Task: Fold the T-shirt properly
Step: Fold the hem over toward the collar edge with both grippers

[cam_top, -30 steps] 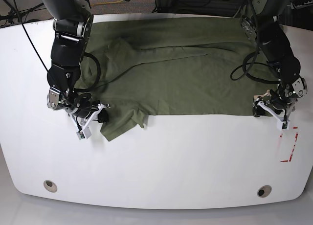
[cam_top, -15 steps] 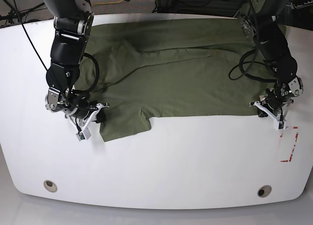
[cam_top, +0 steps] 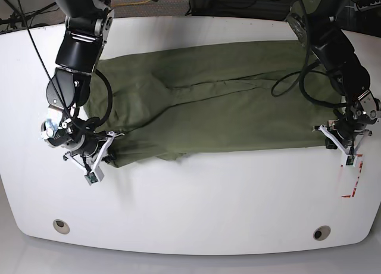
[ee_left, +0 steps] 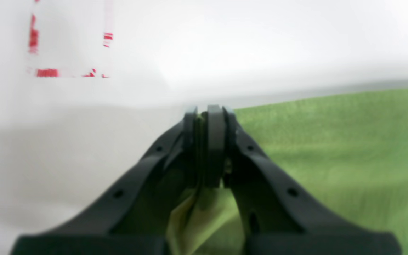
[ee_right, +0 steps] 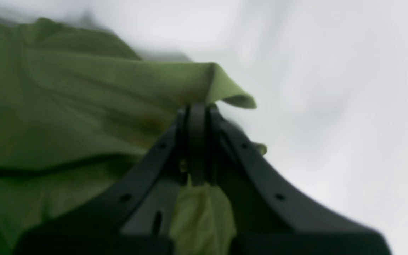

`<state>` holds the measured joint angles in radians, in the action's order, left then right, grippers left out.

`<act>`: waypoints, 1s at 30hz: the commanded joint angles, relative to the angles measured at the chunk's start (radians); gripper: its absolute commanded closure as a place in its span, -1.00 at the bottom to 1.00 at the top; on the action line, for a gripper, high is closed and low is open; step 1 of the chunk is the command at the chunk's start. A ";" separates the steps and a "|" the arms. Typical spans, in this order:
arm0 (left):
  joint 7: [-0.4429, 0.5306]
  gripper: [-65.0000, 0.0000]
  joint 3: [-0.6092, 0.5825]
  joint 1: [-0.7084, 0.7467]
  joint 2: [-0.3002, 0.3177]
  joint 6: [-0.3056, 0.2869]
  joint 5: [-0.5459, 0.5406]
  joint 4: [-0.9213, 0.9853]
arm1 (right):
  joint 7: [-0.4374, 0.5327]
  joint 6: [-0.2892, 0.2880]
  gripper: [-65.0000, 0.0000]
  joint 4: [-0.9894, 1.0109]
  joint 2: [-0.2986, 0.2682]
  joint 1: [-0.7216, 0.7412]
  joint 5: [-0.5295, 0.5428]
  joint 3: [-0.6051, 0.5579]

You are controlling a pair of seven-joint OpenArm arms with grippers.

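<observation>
The olive-green T-shirt [cam_top: 220,101] lies stretched wide across the white table, with long creases through its middle. At the base view's right, my left gripper [cam_top: 349,160] is shut on the shirt's near corner. Up close, its pads [ee_left: 215,141] pinch a fold of the T-shirt [ee_left: 331,148] that bunches below them. At the base view's left, my right gripper [cam_top: 92,176] is shut on the opposite near corner. There a flap of the T-shirt [ee_right: 83,106] curls over the pads [ee_right: 197,138].
Red tape marks [cam_top: 351,181] lie on the table just in front of my left gripper, and show again as red tape marks [ee_left: 48,72] in the left wrist view. Two round holes [cam_top: 60,225] [cam_top: 321,233] sit near the table's [cam_top: 196,208] front edge. Cables run along the back.
My left gripper shut on the shirt's corner. Both grippers rose, lifting the shirt's near edge.
</observation>
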<state>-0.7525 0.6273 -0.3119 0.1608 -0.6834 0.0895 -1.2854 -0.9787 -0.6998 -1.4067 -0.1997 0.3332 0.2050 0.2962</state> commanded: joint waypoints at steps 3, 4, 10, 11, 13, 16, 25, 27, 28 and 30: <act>-0.002 1.00 0.001 0.012 0.003 -0.014 -0.007 -0.084 | -0.035 0.002 1.00 -0.142 -0.016 -0.012 0.007 0.004; -0.003 1.00 0.001 0.027 0.004 -0.015 -0.007 -0.110 | -0.052 0.002 1.00 -0.182 -0.016 -0.027 0.004 0.005; -0.051 1.00 0.001 0.127 -0.007 -0.015 -0.007 -0.239 | -0.121 0.002 1.00 -0.343 -0.016 -0.113 0.001 0.008; -0.075 1.00 0.001 0.142 -0.010 -0.015 -0.007 -0.259 | -0.131 0.002 1.00 -0.366 -0.017 -0.130 0.006 0.008; -0.109 1.00 0.003 0.171 -0.011 -0.015 -0.007 -0.293 | -0.144 0.002 1.00 -0.408 -0.024 -0.164 0.006 0.008; -0.141 1.00 0.019 0.225 -0.013 -0.015 -0.007 -0.345 | -0.154 0.002 1.00 -0.471 -0.030 -0.225 0.009 0.008; -0.152 1.00 0.053 0.386 -0.046 -0.015 -0.004 -0.431 | -0.154 0.002 1.00 -0.570 -0.027 -0.418 0.009 0.022; -0.152 1.00 0.050 0.422 -0.046 -0.015 -0.004 -0.442 | -0.154 0.002 1.00 -0.572 -0.024 -0.449 0.011 0.050; -0.152 1.00 0.050 0.438 -0.046 -0.015 -0.004 -0.442 | -0.154 0.002 1.00 -0.572 -0.014 -0.460 0.011 0.059; -0.152 1.00 0.050 0.466 -0.046 -0.015 -0.004 -0.443 | -0.154 0.002 0.98 -0.572 0.001 -0.478 0.011 0.076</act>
<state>-0.9165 0.6750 0.1509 0.0978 -0.7078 0.0822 -1.7039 -1.1492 -0.7033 -1.9568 -0.2005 -0.1509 0.2123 0.3614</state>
